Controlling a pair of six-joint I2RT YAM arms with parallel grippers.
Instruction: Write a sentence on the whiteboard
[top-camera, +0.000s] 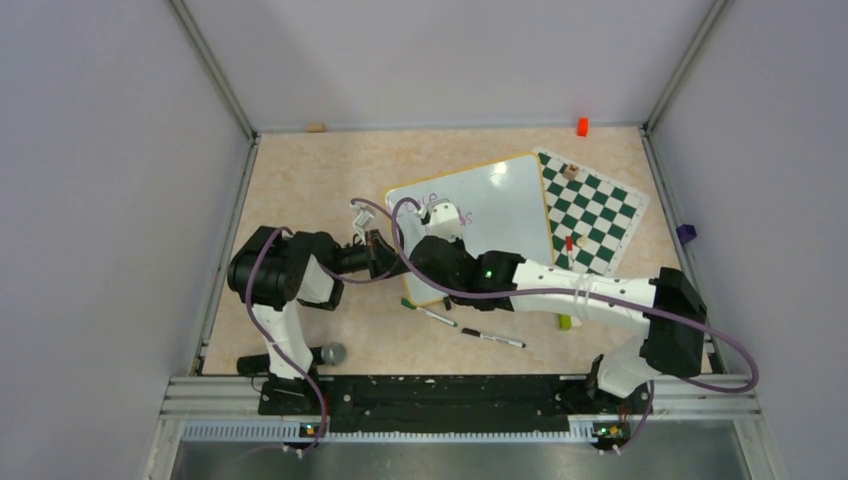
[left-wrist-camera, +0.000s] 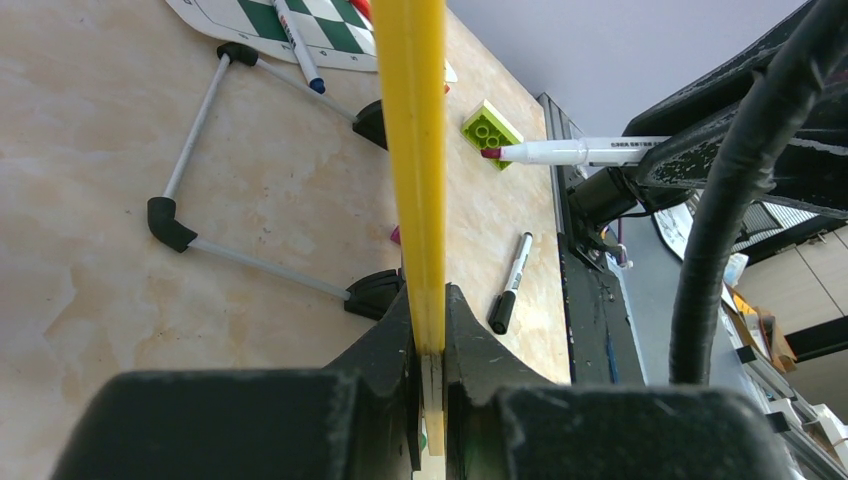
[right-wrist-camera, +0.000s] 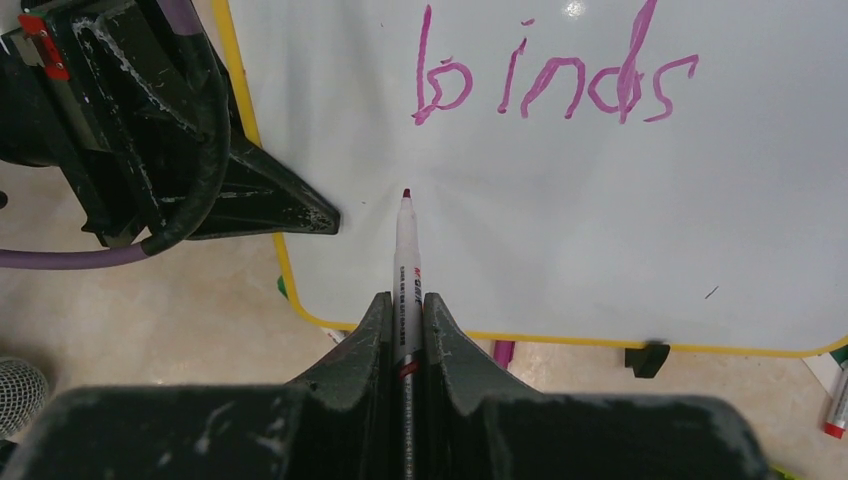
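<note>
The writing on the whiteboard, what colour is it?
Purple-magenta. The writing shows best in the right wrist view, on the glossy white whiteboard.

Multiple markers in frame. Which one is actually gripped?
The white marker with the magenta tip, clamped in the right gripper and pointing at the whiteboard below "binds". The other markers lie loose on the table and chess mat.

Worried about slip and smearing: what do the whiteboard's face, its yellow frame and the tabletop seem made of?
Whiteboard face: glossy white, probably a coated panel; a bright glare spot shows the slick finish. Yellow frame: smooth, even colour, likely plastic. Tabletop: beige marbled print, low sheen, probably laminate, though stone cannot be ruled out.
</note>
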